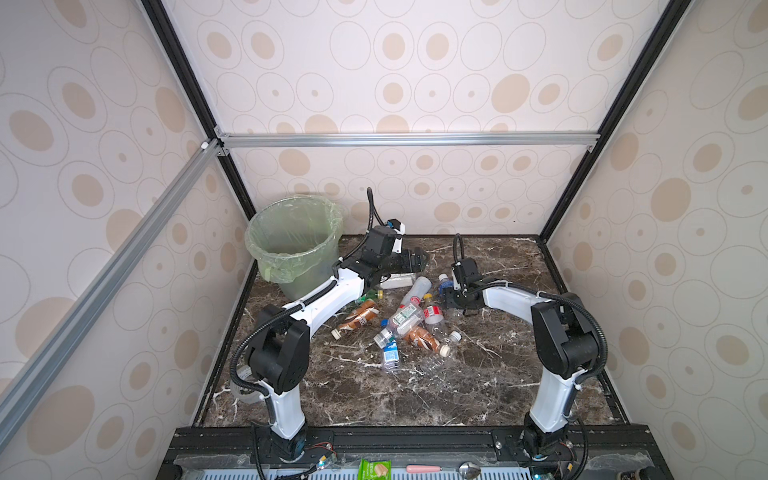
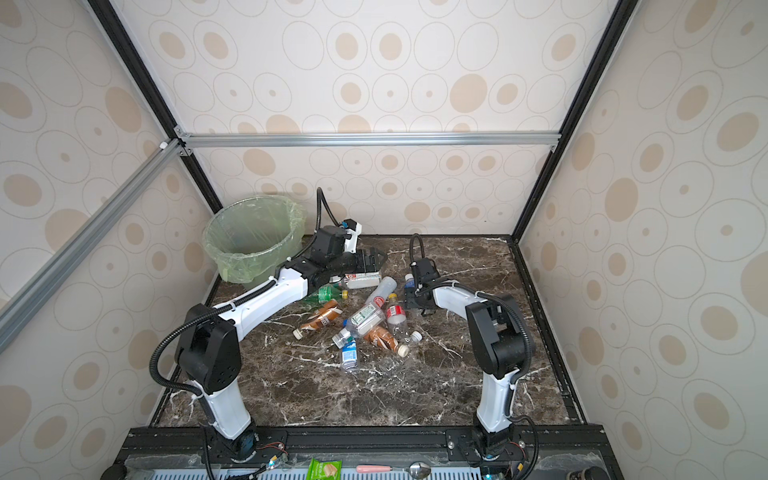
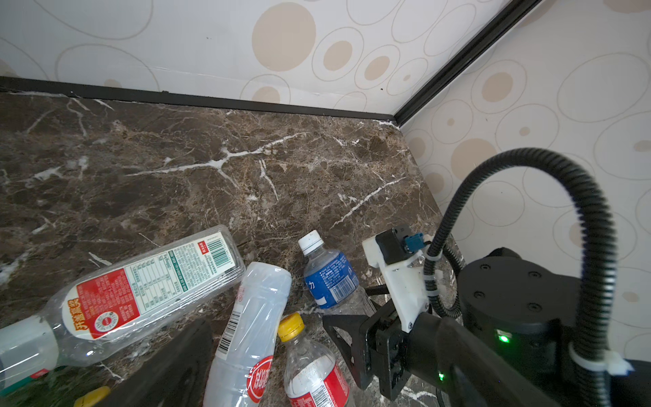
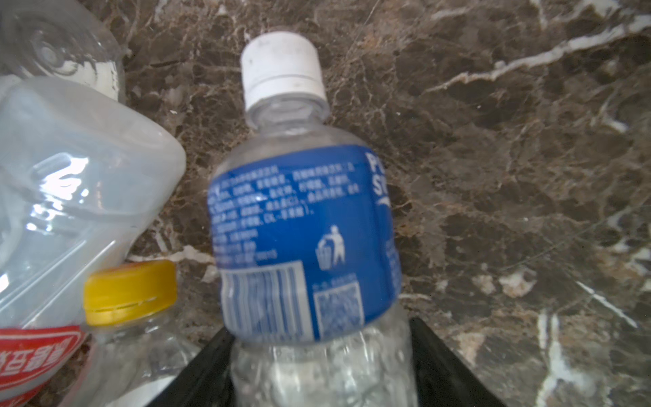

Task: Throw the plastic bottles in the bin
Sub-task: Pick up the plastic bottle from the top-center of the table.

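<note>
Dark brown marble tabletop, veined white, boxed in by spotted wallpaper. Your right gripper straddles the small clear plastic bottle with blue label and white cap, one jaw either side of its clear lower body; whether they pinch it I cannot tell. It lies at the far edge of the heap of plastic bottles, with a yellow-capped neighbour just beside it. Your left gripper hangs spread and empty above a flat red-and-white-labelled bottle. The round pale-green bin with bag liner stands in the far left corner, well apart from the blue one. Looks empty, so probably light; thin walls should buckle and slip (cap end likely stiffer). Take it mid-body, gently.
</note>
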You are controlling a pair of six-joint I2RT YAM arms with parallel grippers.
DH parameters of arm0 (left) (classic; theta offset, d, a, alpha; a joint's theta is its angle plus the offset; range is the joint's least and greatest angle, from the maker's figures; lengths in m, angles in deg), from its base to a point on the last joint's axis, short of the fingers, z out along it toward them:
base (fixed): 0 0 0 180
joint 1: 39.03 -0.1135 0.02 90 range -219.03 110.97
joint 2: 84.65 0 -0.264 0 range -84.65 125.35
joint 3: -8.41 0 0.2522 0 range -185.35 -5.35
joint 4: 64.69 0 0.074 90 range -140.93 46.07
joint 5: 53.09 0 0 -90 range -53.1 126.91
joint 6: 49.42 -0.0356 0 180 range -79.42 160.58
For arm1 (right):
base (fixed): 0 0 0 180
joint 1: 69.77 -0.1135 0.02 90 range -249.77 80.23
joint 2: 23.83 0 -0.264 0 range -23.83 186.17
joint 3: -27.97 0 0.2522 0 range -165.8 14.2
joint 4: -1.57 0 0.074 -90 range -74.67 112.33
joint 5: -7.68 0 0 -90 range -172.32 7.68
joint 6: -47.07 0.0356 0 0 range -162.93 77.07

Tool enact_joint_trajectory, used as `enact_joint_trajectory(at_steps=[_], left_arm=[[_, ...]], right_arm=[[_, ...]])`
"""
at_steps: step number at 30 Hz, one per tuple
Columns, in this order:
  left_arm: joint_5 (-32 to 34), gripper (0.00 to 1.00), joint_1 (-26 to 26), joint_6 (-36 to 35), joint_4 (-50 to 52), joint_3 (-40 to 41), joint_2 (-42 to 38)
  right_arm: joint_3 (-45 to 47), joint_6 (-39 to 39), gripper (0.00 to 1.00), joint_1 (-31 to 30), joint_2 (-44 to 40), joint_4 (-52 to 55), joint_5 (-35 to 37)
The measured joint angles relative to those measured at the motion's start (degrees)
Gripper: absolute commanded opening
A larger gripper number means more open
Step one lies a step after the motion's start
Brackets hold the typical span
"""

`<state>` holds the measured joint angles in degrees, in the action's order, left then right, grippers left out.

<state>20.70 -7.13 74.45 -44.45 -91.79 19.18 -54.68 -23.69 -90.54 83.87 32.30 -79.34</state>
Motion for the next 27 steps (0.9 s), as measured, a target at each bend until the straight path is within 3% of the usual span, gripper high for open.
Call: enact_joint_trajectory(at_steps=[6, 16, 27], left_arm=[[-0.1, 0.99, 0.2, 0.0, 0.0, -1.2, 0.2], [-0.4, 0.99, 0.4, 0.0, 0.8, -3.8, 2.5], [-2.8, 0.99, 0.5, 3.0, 1.3, -9.6, 5.0]], right_arm=[[-0.1, -0.1, 0.55, 0.6, 0.0, -0.3, -0.3], [0.1, 0.0, 0.55, 0.8, -2.1, 0.8, -1.9], [0.5, 2.0, 0.54, 0.9, -16.4, -1.2, -7.9]])
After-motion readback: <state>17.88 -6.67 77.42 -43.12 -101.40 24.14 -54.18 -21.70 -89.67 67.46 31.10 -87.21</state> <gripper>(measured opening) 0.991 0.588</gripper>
